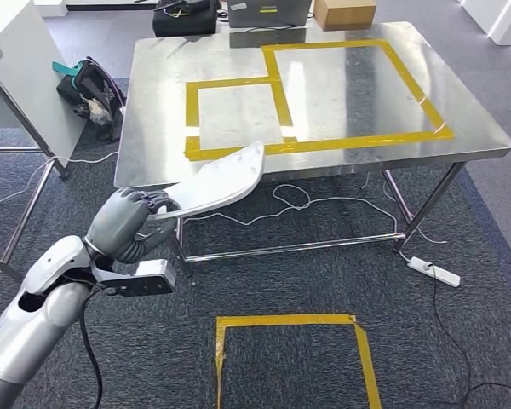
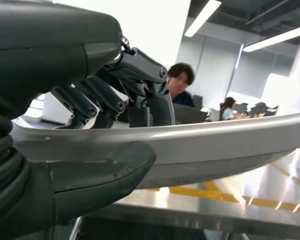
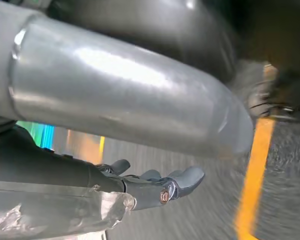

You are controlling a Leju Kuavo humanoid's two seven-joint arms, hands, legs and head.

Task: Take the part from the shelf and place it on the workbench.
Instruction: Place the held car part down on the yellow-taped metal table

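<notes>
Carry step: left robot hand (image 1: 121,223) grips curved grey part (image 1: 215,183) by its near end, far end overhanging table (image 1: 471,136) edge. Right robot hand (image 3: 156,186) open, holding nothing. Next: extend forward, lower onto taped rectangle (image 1: 237,115).

A dark grey carpet (image 1: 291,290) is laid across the floor, and a square outline of yellow tape (image 1: 362,341) is stuck to it. A white power strip (image 1: 434,271) and loose white cables (image 1: 291,200) are seen beside the metal legs under the steel tabletop (image 1: 471,128). Long ceiling lights (image 2: 203,17) are lit overhead, and people are seated at desks (image 2: 231,112) far back.
</notes>
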